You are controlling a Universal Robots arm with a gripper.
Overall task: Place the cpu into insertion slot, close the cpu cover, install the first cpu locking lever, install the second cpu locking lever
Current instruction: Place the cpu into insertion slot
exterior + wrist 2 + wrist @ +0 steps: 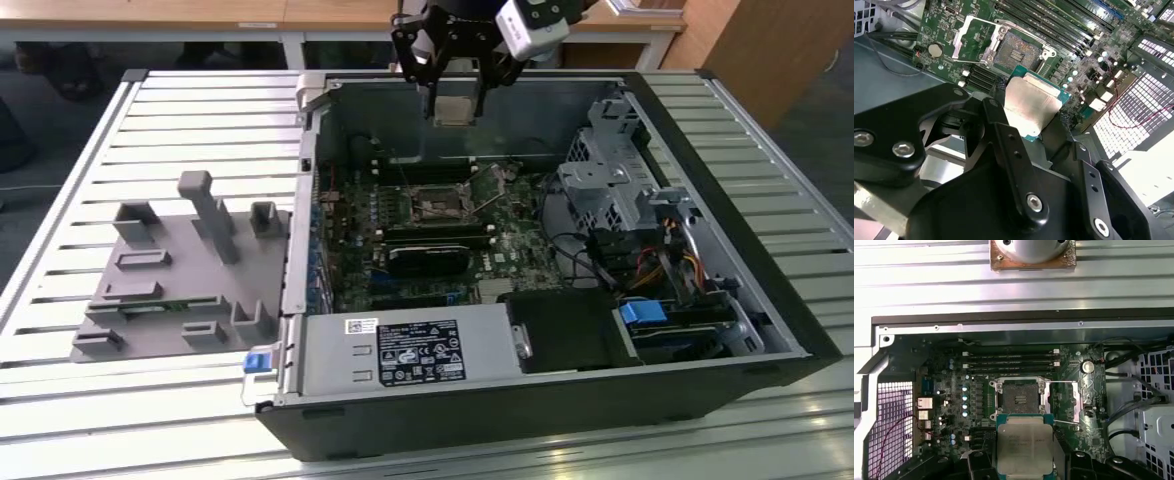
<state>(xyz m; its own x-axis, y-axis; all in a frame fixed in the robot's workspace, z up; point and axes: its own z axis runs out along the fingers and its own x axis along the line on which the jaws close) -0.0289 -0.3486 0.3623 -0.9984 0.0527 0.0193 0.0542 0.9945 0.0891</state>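
Power box (407,350) sits closest to us in the exterior view, by the near wall of the open computer case (534,425). We count one tool (454,103) up over the far wall, pinching one cpu (454,112), with free room all around. One insertion slot (435,205) lies lower, well apart.

In the second wrist view, two black fingers (1004,140) squeeze the cpu's sides. One cpu cover (961,40) stands flipped open beside the slot.

In the first wrist view, the slot (1018,397) is bare.
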